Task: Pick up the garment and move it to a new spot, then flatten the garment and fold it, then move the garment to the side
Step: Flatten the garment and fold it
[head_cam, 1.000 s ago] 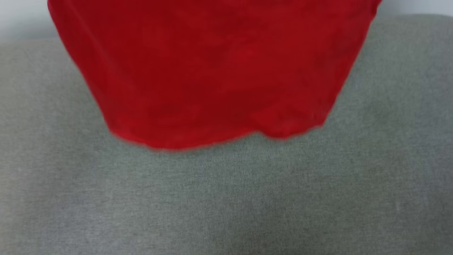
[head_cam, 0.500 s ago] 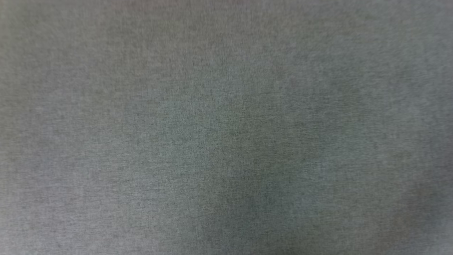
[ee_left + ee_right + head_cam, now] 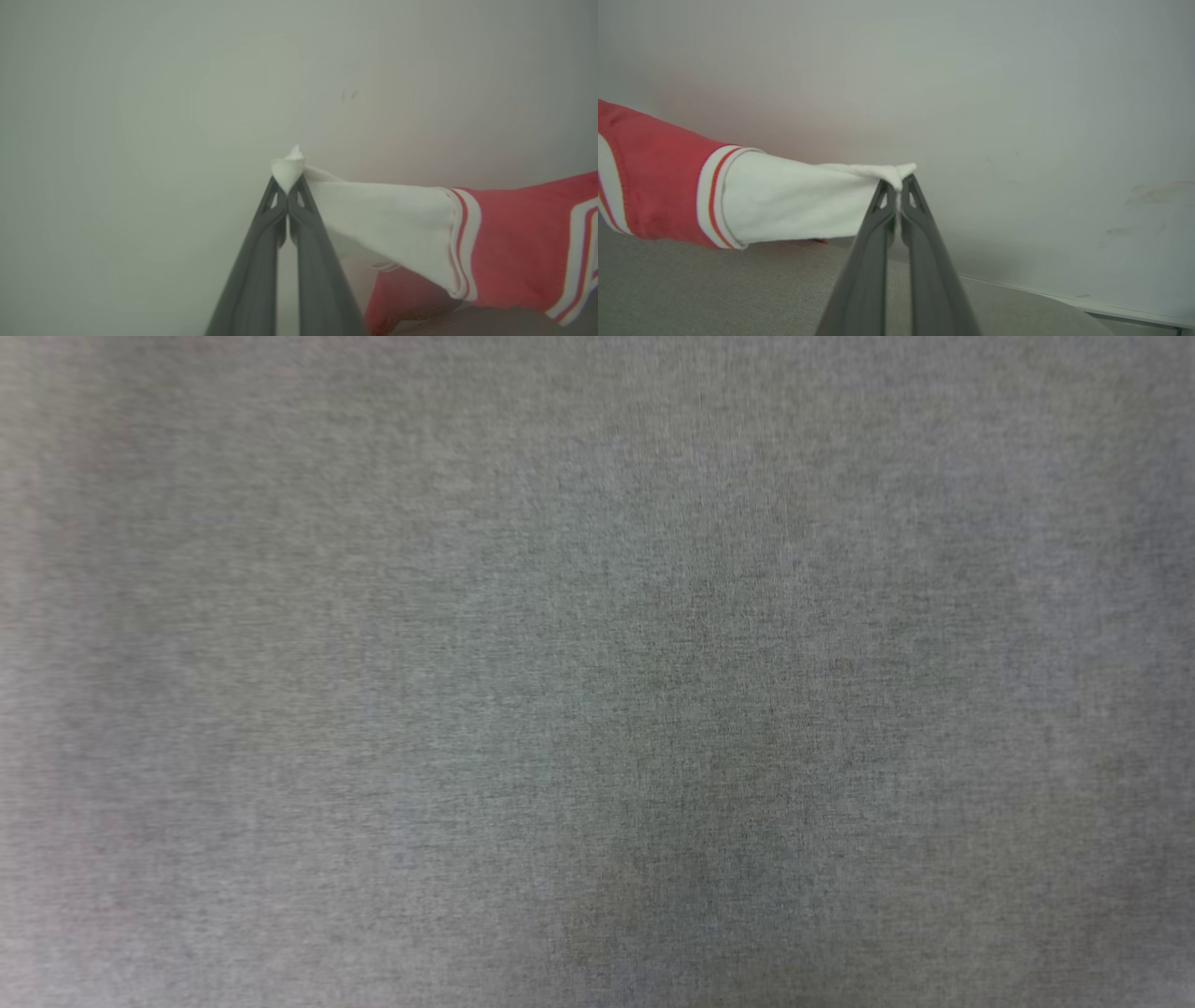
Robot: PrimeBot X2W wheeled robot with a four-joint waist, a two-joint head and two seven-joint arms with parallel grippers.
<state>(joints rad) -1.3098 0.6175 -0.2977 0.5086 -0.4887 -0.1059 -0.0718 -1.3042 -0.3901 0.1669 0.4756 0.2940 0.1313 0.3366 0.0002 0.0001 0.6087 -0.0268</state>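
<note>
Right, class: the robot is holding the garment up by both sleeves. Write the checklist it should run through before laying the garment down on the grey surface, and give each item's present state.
1. The left gripper is shut on the tip of a white sleeve: ok.
2. The right gripper is shut on the tip of the other sleeve: ok.
3. Both sleeves pull out straight toward the red body of the garment: ok.
4. The hem hangs free of the grey surface: cannot tell.
5. The landing spot on the grey surface, seen from the head, looks bare and smooth: ok.
</note>
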